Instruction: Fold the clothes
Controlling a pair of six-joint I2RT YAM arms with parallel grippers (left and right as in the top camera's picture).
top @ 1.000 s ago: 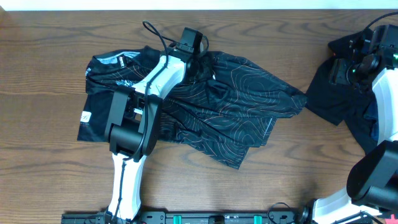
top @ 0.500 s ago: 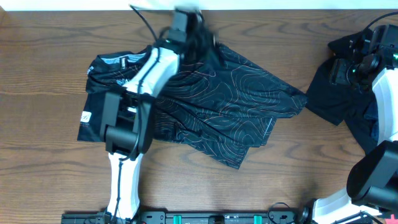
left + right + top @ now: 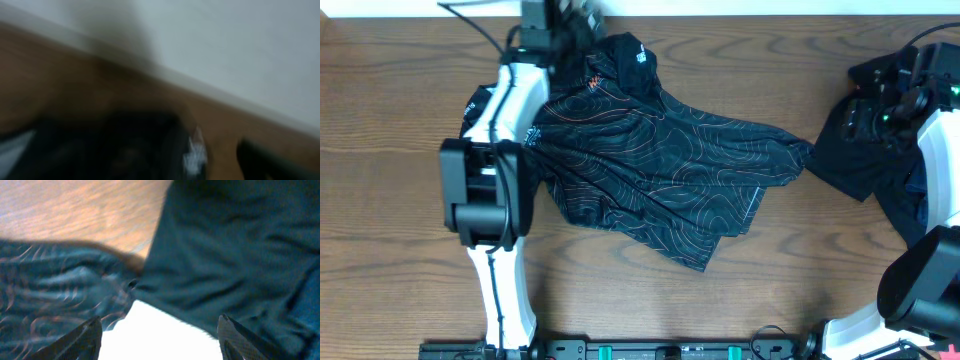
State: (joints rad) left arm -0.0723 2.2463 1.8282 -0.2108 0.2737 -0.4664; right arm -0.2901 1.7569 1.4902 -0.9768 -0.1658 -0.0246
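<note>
The black jersey [image 3: 680, 160] with thin orange-white contour lines lies spread across the table's middle, its upper part pulled toward the far edge. My left gripper [image 3: 560, 18] is at that far edge, just past the jersey's top left corner. The left wrist view is blurred: black cloth [image 3: 100, 150] fills the lower left, one fingertip [image 3: 265, 160] stands far right, and bare wood shows between them, so the jaws look open. My right gripper [image 3: 858, 118] hangs open over the plain dark garments [image 3: 860, 165]. In the right wrist view the gripper [image 3: 160, 342] holds nothing, with the jersey's corner [image 3: 55, 290] and dark cloth [image 3: 240, 255] beyond it.
The wooden table [image 3: 400, 250] shows bare wood at the left and along the front. Its far edge meets a white wall [image 3: 225, 45] just beyond my left gripper. The right arm's base [image 3: 920, 290] stands at the front right.
My left arm swung up and left to the far edge, dragging the jersey's upper part toward that edge, and its jaws have opened. My right arm has barely moved.
</note>
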